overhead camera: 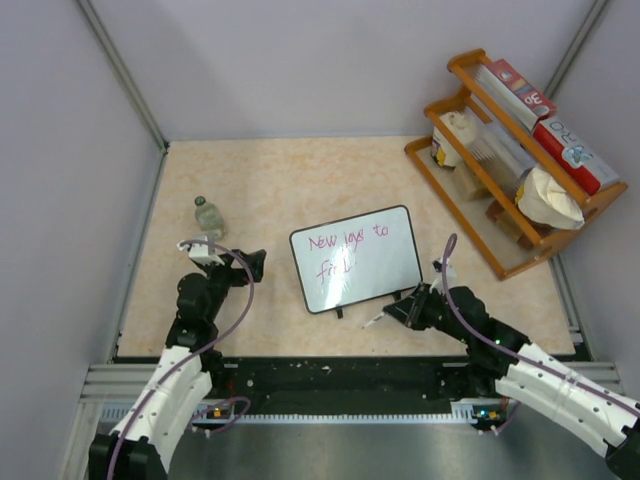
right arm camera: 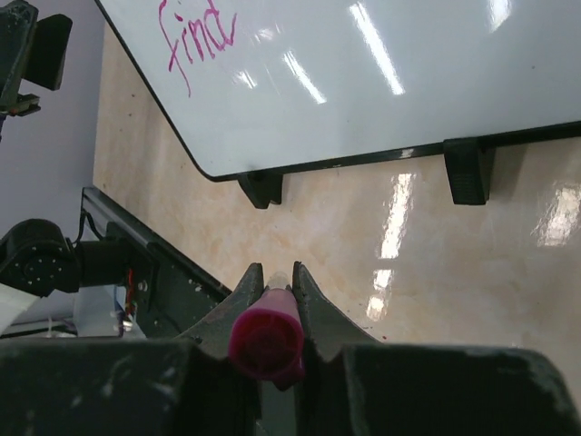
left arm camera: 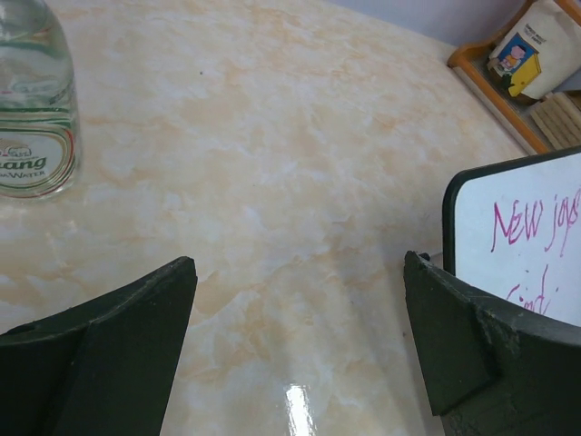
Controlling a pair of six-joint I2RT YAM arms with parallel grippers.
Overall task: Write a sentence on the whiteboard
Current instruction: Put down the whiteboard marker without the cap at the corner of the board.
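Marbled beige table (overhead camera: pixel 280 180) is lying walled on three sides, leaving open room at 12 o'clock of the whiteboard (overhead camera: pixel 388 275), which is sitting mid-table and bearing the sentence (overhead camera: pixel 345 247). Left gripper (overhead camera: pixel 256 265) is hovering wide open at its 9 o'clock, near the frame. Right gripper (right arm camera: pixel 272 272) is clamping a pink marker (right arm camera: pixel 266 341) at 5 o'clock, apart from the board's feet. Bottle (overhead camera: pixel 208 216) is standing at 10 o'clock; wooden rack (overhead camera: pixel 480 170) is crowding 2 o'clock.

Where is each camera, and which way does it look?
Top: high behind the robot, looking down at table, whiteboard, left arm, right arm.
Left wrist: low, facing water bottle and whiteboard edge; open left hand shows.
Right wrist: low, facing the whiteboard's feet; right hand gripping a pink marker shows.
All three share the whiteboard's pink writing.
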